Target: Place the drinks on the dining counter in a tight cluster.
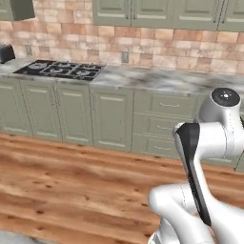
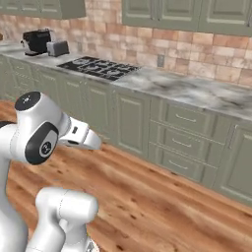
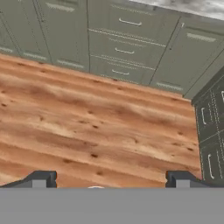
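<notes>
My gripper (image 3: 111,179) is open in the hand view. Its two dark fingertips (image 3: 41,178) stand wide apart with nothing between them, over bare wooden floor (image 3: 100,127). The white arm (image 1: 209,143) rises at the right of the left base view, and the same arm (image 2: 39,133) stands at the left of the right base view. The drinks and the dining counter are out of view.
A marble counter (image 1: 157,78) with green drawers (image 2: 184,133) runs along the brick wall ahead, with a black cooktop (image 1: 59,69) set into it. A toaster (image 2: 56,47) and a dark appliance (image 2: 35,41) stand at its far left. A dark cabinet (image 3: 212,131) stands at the hand view's right edge.
</notes>
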You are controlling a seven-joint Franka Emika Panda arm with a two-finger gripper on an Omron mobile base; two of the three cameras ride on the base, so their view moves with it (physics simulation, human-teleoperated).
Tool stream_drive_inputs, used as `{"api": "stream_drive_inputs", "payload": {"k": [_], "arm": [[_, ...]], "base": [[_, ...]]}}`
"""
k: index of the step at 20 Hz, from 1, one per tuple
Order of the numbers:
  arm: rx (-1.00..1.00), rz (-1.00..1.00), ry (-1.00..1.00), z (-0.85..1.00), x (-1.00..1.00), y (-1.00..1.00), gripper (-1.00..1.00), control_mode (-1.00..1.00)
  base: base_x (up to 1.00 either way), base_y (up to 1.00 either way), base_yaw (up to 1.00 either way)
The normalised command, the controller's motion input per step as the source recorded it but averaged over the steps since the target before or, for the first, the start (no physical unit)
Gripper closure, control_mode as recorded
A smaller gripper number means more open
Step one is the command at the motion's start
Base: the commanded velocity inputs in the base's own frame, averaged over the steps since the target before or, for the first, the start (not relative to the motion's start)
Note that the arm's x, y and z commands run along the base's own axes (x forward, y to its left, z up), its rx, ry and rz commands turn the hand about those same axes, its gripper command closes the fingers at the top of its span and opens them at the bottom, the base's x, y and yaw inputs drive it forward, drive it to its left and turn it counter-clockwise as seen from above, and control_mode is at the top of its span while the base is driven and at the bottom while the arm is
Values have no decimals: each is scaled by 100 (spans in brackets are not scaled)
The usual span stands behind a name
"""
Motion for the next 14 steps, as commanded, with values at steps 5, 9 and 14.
{"api": "stream_drive_inputs", "payload": {"k": [5,9,14], "arm": [[0,0,0,0,0,0,-100,100],[0,0,0,0,0,0,-100,100],[0,0,0,0,0,0,-100,100]], "base": [[100,23,-32],[100,64,-28],[59,30,-79]]}}
